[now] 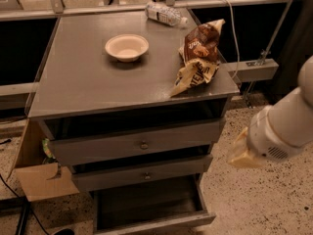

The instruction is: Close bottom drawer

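Observation:
The grey cabinet [122, 89] has three drawers, all standing partly open. The bottom drawer [155, 223] is pulled out the farthest, with its dark interior showing and its slim front panel at the lower edge of the view. Its knob is not visible. The middle drawer [144, 173] and the top drawer [142, 142] stick out less. My gripper [239, 153] is at the end of the white arm, in the air to the right of the cabinet at about the height of the middle drawer. It touches nothing.
On the cabinet top are a white bowl [126, 47], a brown chip bag [198, 55] near the right edge and a water bottle [165, 13] at the back. A cardboard box [41, 180] stands against the cabinet's left side. Speckled floor lies to the right.

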`<state>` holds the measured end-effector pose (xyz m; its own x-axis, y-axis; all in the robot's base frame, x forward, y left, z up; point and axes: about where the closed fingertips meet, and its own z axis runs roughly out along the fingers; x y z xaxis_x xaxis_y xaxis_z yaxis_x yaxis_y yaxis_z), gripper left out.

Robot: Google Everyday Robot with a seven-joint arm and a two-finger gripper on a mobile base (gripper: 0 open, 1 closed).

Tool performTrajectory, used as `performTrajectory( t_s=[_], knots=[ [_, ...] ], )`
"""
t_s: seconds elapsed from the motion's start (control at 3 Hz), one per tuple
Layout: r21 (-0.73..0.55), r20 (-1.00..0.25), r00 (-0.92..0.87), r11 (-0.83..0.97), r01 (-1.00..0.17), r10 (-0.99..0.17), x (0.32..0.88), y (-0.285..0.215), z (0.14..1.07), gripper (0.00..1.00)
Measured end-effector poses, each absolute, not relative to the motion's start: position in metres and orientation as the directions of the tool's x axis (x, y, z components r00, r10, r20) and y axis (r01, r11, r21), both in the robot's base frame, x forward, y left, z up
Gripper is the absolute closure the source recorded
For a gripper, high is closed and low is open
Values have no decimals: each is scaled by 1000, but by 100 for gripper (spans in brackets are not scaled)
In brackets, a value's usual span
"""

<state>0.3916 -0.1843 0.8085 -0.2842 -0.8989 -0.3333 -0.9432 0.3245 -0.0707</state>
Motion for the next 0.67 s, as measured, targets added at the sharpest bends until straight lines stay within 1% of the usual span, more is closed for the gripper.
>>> performTrajectory(
  t_s=[0.33,0.67],
  knots=[
    [-3,-314,-317,335,-942,-895,374,-173,758,100],
    [-3,-315,-317,334,-942,-895,374,-173,758,100]
  ],
)
